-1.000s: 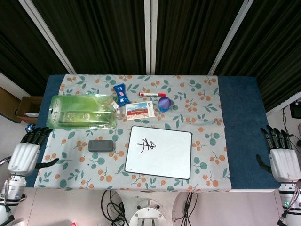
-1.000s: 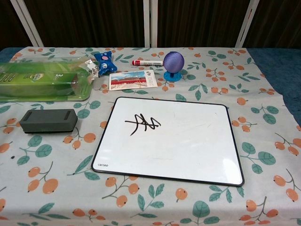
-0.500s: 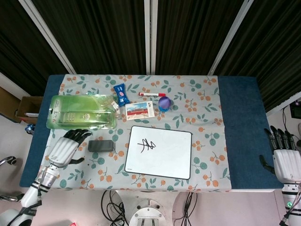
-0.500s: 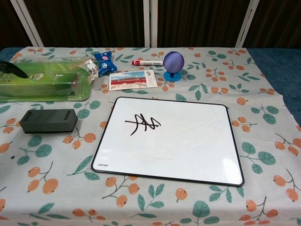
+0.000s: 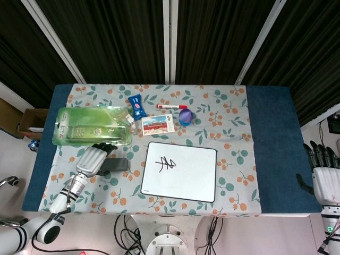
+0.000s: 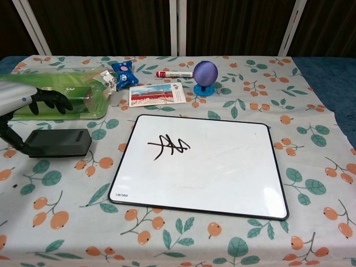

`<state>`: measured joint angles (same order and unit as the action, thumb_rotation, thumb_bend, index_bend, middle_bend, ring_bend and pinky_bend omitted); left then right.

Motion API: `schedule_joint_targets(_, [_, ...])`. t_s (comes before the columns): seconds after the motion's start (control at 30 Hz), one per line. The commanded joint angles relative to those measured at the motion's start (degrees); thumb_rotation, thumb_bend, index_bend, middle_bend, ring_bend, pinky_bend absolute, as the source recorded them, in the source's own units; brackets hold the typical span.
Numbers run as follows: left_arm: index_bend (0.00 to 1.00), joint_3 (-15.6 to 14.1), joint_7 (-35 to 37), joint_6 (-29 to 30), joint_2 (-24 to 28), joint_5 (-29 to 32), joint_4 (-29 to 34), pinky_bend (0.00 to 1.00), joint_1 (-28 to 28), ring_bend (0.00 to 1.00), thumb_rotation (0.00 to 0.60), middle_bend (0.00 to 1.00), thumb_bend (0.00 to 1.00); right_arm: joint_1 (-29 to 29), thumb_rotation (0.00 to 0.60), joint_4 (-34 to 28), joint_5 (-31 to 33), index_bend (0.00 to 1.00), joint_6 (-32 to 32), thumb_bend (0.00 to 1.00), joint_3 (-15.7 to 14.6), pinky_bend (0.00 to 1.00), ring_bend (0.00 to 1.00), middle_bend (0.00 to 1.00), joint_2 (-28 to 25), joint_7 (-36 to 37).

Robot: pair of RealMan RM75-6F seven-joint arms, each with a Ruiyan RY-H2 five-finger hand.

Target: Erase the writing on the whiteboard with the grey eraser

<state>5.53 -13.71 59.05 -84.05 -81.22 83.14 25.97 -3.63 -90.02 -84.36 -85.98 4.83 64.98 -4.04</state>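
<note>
Eraser (image 6: 58, 143) lies left of the whiteboard (image 6: 217, 167), whose writing (image 6: 168, 147) remains; the left hand (image 5: 94, 158) hovers over it, fingers spread, grasping nothing. Right hand (image 5: 325, 178) hangs released beyond the table edge.

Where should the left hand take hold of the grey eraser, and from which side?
Across its two long sides, coming from above. The grey eraser lies flat, a low oblong block with its long axis left to right, so the narrow width suits the left hand poised above it, probably without touching.
</note>
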Motion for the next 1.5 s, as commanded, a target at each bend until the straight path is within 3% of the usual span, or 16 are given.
schedule_joint_targets(0.03, [0.27,-0.1,0.2,-0.4,-0.6,0.4,-0.4,0.36,0.5,0.26,0.600,0.30,0.02,-0.1,0.600,0.1,0.0,0.00,0.2,0.23,0.0,0.00,0.00,0.00,0.2,0.0])
schedule_joint_targets(0.67, [0.42,-1.2,2.4,-1.4,-1.9,1.8,-2.2,0.38,2.7,0.35,0.600,0.43,0.18,-0.4,0.600,0.6,1.3,0.00,1.7,0.23,-0.1,0.00,0.00,0.00,0.5,-0.4])
schedule_joint_targets(1.03, [0.37,-2.0,2.1,-2.8,-1.3,3.4,-1.8,0.38,3.4,0.35,0.600,0.42,0.22,-0.5,0.600,0.6,1.5,0.00,2.1,0.23,-0.1,0.00,0.00,0.00,0.6,-0.5])
schedule_joint_targets(1.5, [0.41,-2.6,2.2,-1.3,-1.1,3.0,-1.8,0.41,3.5,0.38,0.600,0.43,0.25,-0.5,0.600,1.0,1.7,0.00,2.2,0.24,-0.1,0.00,0.00,0.00,0.8,-0.3])
